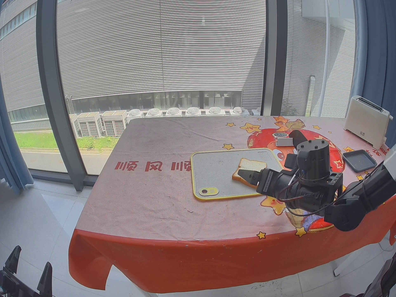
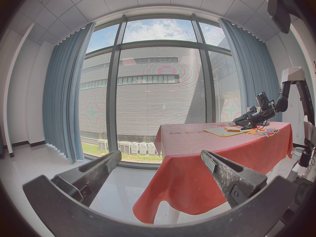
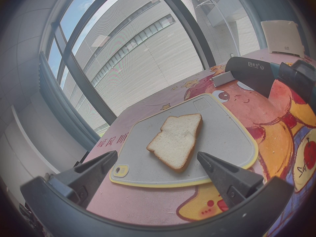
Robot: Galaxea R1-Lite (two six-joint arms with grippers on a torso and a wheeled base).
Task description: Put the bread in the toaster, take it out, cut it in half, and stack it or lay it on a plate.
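Bread (image 1: 251, 169) flat on cutting board (image 1: 214, 174), long axis near-left to far-right; right pincer (image 3: 155, 156) spread beside it; knife (image 3: 250, 74) beyond.

The head view looks forward and down over the surface (image 1: 165, 194). The right wrist view sits close above the bread (image 3: 176, 140). The left wrist view faces that same bread from low and far off.

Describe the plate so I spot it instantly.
On the red-clothed table, look to the white toaster at the far right corner. The plate lies just nearer the robot: small, square, dark grey, the only shallow dish there.
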